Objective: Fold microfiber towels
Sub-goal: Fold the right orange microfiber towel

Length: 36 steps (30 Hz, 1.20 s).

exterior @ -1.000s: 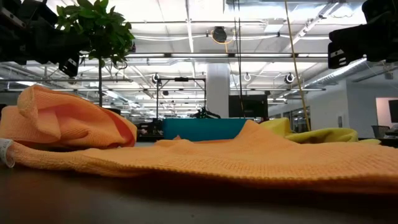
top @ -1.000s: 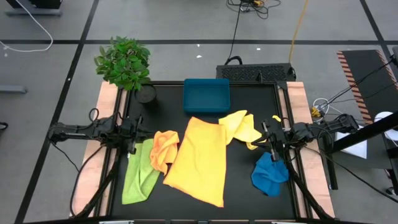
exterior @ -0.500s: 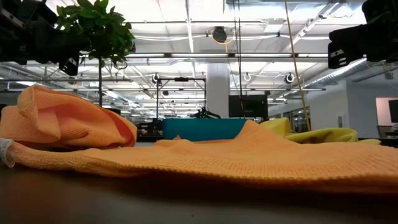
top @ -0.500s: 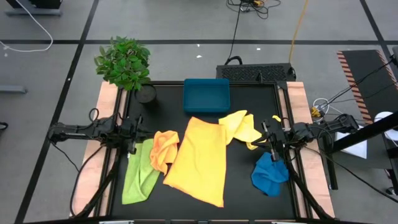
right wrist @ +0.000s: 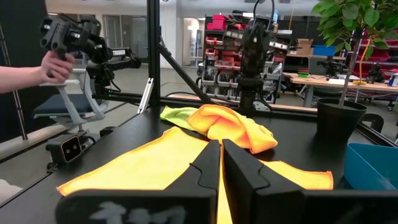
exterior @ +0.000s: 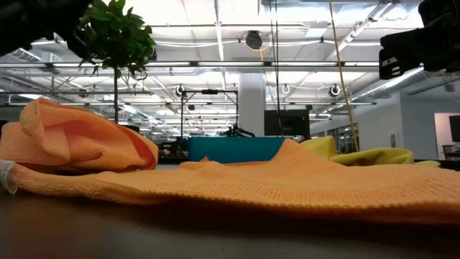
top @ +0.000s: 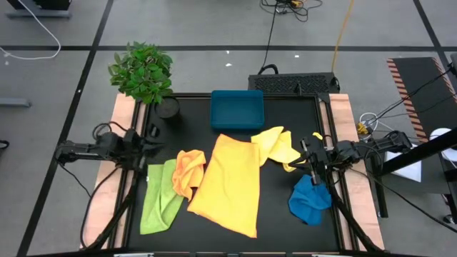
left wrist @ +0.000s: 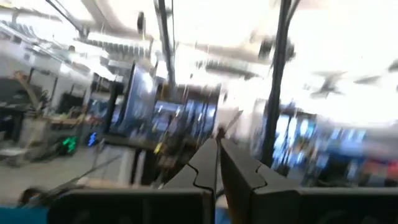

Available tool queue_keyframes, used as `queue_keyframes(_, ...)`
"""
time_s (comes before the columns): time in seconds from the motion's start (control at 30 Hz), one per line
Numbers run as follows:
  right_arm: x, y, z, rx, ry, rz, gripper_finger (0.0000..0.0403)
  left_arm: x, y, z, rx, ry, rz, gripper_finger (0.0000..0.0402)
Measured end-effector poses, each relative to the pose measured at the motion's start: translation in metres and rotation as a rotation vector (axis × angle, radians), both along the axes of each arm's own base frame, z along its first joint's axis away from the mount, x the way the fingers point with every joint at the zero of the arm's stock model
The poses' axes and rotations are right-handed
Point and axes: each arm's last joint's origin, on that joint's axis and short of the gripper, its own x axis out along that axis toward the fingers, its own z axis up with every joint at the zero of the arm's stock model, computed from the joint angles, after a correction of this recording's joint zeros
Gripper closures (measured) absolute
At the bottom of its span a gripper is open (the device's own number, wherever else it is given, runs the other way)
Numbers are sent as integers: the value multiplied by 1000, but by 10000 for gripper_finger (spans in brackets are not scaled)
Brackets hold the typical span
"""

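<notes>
lying on table (top: 285,114): five towels (top: 227,185), one tray (top: 237,109), one plant (top: 141,71); left tool (top: 146,148), right tool (top: 312,168) both pressed together, empty

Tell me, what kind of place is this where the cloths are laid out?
It looks like a large robotics lab or workshop, not a home. Behind the black table there are storage shelves full of parts, a high ceiling with exposed strip lights, and a person's hand holding a control rig.
</notes>
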Motion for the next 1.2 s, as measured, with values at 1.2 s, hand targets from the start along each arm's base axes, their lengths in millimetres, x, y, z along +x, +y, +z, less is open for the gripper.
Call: queue_keyframes(1.2, 0, 0, 0, 0, -1, 0, 397, 156, 13, 27, 24, 906, 225, 277)
